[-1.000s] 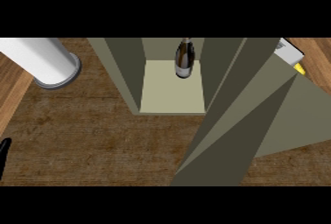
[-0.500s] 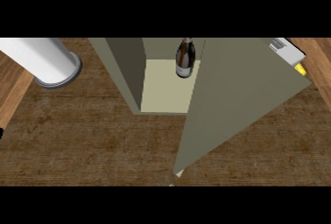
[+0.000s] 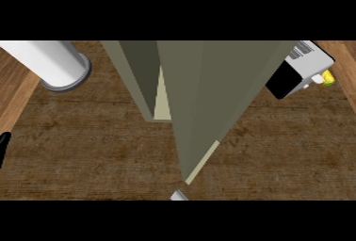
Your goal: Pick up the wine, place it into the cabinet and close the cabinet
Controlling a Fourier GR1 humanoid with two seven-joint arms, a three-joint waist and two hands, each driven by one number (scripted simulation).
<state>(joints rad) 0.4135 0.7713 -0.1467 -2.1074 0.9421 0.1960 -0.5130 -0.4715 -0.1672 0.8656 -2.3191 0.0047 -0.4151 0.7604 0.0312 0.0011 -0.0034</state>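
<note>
The olive-grey cabinet (image 3: 139,70) stands at the back middle of the counter. Its door (image 3: 215,94) is about half open, its lower corner reaching toward me. Only a narrow cream strip of the cabinet's inside (image 3: 162,101) shows beside the door. The wine bottle is hidden behind the door. My left hand (image 3: 4,147) shows as one straight black finger at the left edge, away from the cabinet. A small grey piece of my right arm (image 3: 179,195) sits at the lower edge under the door's corner; the right hand itself does not show.
A white cylinder on a grey base (image 3: 52,63) stands at the back left. A white and black box (image 3: 295,70) with a yellow thing (image 3: 327,77) beside it sits at the back right. Lighter wood (image 3: 14,89) borders the brown counter (image 3: 90,155) on the left.
The cabinet door has swung leftward across the opening, from wide open to about half open. The wine bottle, seen inside before, is now covered. The left hand has stayed at the left edge.
</note>
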